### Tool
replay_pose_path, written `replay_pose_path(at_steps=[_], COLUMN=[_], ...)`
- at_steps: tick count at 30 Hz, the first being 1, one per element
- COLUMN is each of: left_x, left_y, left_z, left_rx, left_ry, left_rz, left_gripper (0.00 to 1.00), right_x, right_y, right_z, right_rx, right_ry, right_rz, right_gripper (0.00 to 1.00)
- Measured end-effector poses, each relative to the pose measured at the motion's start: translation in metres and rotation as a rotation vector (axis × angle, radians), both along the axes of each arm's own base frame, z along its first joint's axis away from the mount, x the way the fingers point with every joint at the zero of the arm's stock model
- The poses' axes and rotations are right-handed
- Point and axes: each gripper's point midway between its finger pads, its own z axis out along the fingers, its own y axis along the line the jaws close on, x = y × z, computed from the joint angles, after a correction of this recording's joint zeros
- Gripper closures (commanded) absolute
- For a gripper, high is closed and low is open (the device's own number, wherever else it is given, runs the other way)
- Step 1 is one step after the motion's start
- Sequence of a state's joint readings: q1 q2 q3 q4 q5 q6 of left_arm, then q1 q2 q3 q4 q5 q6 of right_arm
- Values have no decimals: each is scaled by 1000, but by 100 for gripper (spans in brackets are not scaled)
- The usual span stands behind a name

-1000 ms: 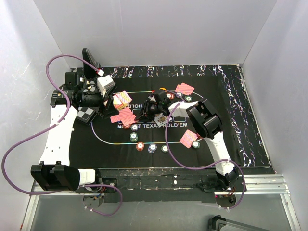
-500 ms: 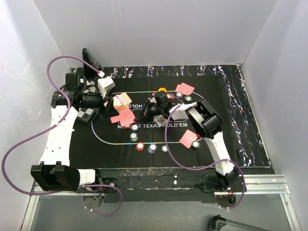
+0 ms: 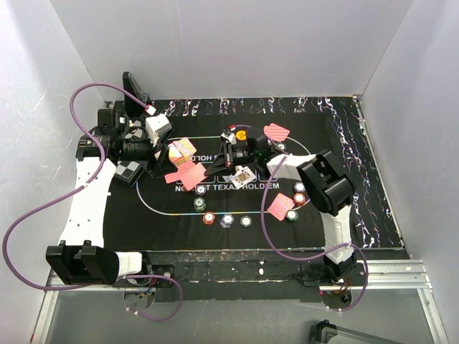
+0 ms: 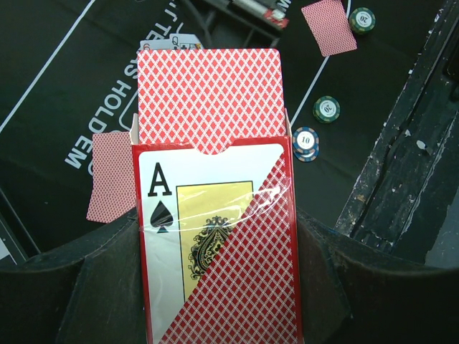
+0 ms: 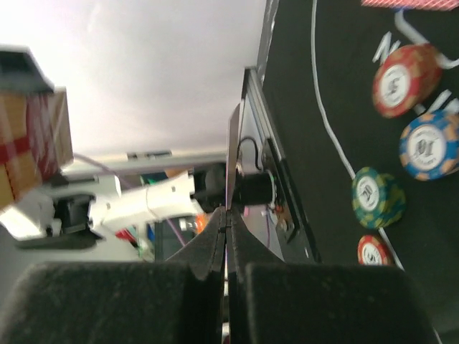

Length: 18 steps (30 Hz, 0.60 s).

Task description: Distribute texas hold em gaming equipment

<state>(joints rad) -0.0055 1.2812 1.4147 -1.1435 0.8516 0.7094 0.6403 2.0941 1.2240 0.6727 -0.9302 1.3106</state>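
My left gripper (image 3: 165, 153) (image 4: 215, 290) is shut on a red card box (image 3: 182, 148) (image 4: 208, 186) with an ace of spades on its front. Red-backed cards (image 4: 208, 93) stick out of the box's top. My right gripper (image 3: 233, 166) (image 5: 228, 213) is shut on a single playing card (image 3: 244, 174) (image 5: 230, 158), seen edge-on in the right wrist view, above the middle of the mat. Face-down cards (image 3: 188, 174) (image 3: 276, 132) (image 3: 280, 206) lie on the mat. Poker chips (image 3: 226, 220) (image 5: 405, 80) (image 4: 326, 109) sit along the printed oval. A yellow disc (image 3: 242, 133) lies at the far side.
The black printed mat (image 3: 344, 165) covers the table. A checkered board piece (image 3: 129, 172) lies at the mat's left edge under the left arm. White walls close in on three sides. Purple cables (image 3: 43, 208) loop around both arms. A metal rail (image 3: 287, 265) runs along the near edge.
My right gripper has shut on the card. Its elbow has swung to the right, uncovering chips at the right of the oval. The left arm and box have stayed put.
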Motion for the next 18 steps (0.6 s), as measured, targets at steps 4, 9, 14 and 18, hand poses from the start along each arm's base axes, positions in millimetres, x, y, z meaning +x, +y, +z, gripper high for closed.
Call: replay_pose_path(at_steps=[4, 9, 14, 18], left_x=[0, 2, 4, 4], left_y=[0, 0, -1, -1], left_z=[0, 1, 2, 2], left_rx=[-2, -5, -8, -10], left_ry=[2, -5, -9, -5], left_rz=[2, 5, 7, 9], left_gripper=[100, 100, 100, 100], right_x=[-29, -66, -132, -176], right_y=[-13, -9, -6, -14], right_z=[17, 6, -22, -54], right_rx=[-21, -169, -278, -354], right_ry=[-84, -171, -208, -169], right_rz=[121, 270, 473, 615], right_gripper=[99, 99, 99, 99])
